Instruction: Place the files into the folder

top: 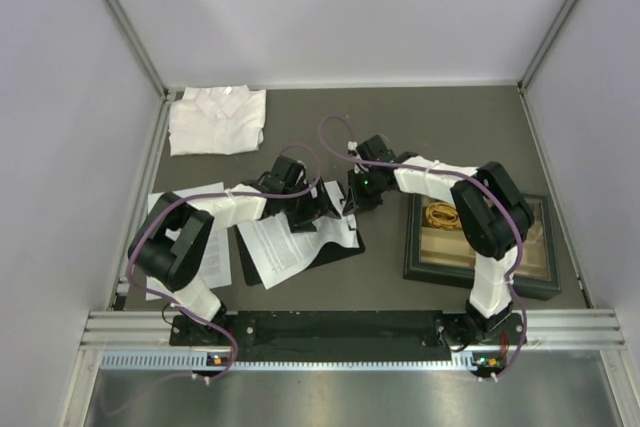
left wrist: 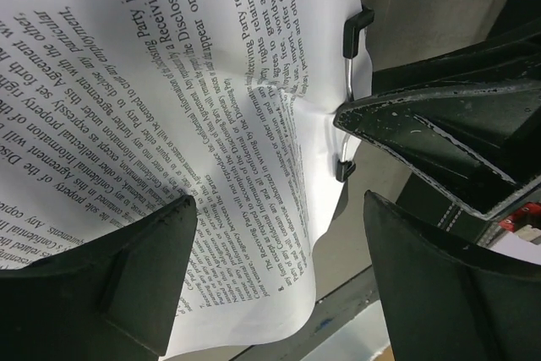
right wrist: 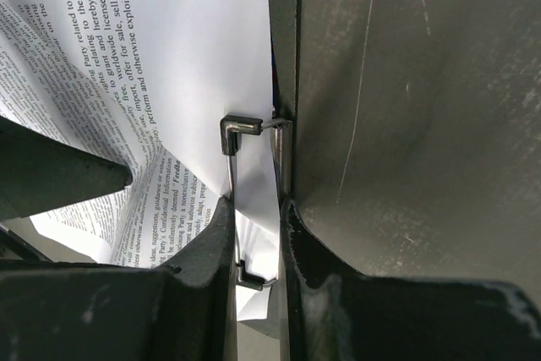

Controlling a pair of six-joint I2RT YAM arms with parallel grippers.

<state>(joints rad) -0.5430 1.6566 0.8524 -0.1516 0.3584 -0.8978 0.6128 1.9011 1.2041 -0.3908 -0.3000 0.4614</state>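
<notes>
Files (top: pixel 285 247) lay on black folder (top: pixel 345 250) at ctr of table (top: pixel 420 127), text up. L gripper (left wrist: pixel 279 200) hovered over top sheet, fingers (left wrist: pixel 127 276) spread wide. Just right, R gripper (right wrist: pixel 254 205) pinched folder's wire clip (right wrist: pixel 230 158) at sheet's far edge; paper buckled beside it.

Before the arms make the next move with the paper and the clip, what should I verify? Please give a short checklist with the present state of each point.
1. Right gripper shut on the clip wire: ok.
2. Left gripper open and holding nothing: ok.
3. Top sheet flat near the clip: not ok, it buckles there.
4. Sheet edge seated under the clip: cannot tell.
5. All files on the folder: not ok, other sheets lie to its left.
</notes>
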